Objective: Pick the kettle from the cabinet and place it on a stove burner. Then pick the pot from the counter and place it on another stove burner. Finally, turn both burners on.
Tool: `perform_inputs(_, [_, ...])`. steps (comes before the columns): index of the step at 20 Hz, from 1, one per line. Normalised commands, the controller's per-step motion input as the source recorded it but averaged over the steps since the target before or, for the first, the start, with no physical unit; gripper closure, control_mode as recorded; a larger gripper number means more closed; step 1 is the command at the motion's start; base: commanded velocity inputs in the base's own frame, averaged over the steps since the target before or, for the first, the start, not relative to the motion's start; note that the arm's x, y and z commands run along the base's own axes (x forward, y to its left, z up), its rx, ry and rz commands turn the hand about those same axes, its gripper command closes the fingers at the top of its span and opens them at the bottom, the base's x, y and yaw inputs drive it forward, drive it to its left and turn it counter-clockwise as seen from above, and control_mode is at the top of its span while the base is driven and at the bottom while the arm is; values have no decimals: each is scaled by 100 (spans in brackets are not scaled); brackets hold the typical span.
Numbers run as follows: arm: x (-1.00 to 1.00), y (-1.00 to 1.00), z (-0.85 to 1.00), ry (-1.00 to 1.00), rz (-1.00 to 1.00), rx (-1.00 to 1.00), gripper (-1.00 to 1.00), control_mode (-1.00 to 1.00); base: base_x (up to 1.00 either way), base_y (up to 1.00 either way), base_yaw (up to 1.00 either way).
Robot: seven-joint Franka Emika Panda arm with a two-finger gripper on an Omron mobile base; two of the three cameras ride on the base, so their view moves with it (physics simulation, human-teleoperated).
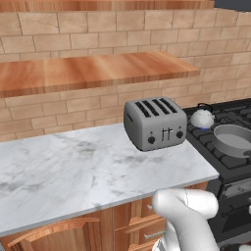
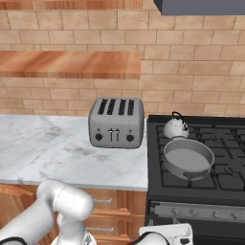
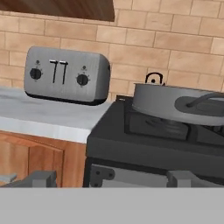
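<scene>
Showed, in both base views, the kettle (image 1: 201, 117) at centre right on a rear burner with the pot (image 1: 234, 139) just in front on another, its grey bowl holding nothing, and the toaster (image 1: 154, 123) mid-frame on the marble worktop (image 1: 73, 166) under the wooden cabinet (image 1: 88, 71). Caught, from the low hand view alone, the stove front (image 3: 144, 153), the pot's side at right with only the kettle's handle above its rim, and two dark fingers (image 3: 41, 178) spread wide at the bottom edge, released, grasping nothing.
</scene>
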Motion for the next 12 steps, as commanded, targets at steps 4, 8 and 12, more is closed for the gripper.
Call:
perform_inputs(4, [21, 0, 0, 11, -7, 0, -100, -100, 0, 0, 0])
perform_inputs(8, [10, 0, 0, 6, -7, 0, -100, -100, 0, 0, 0])
perform_inputs(12, [3, 0, -10, 1, -4, 0, -100, -100, 0, 0, 0])
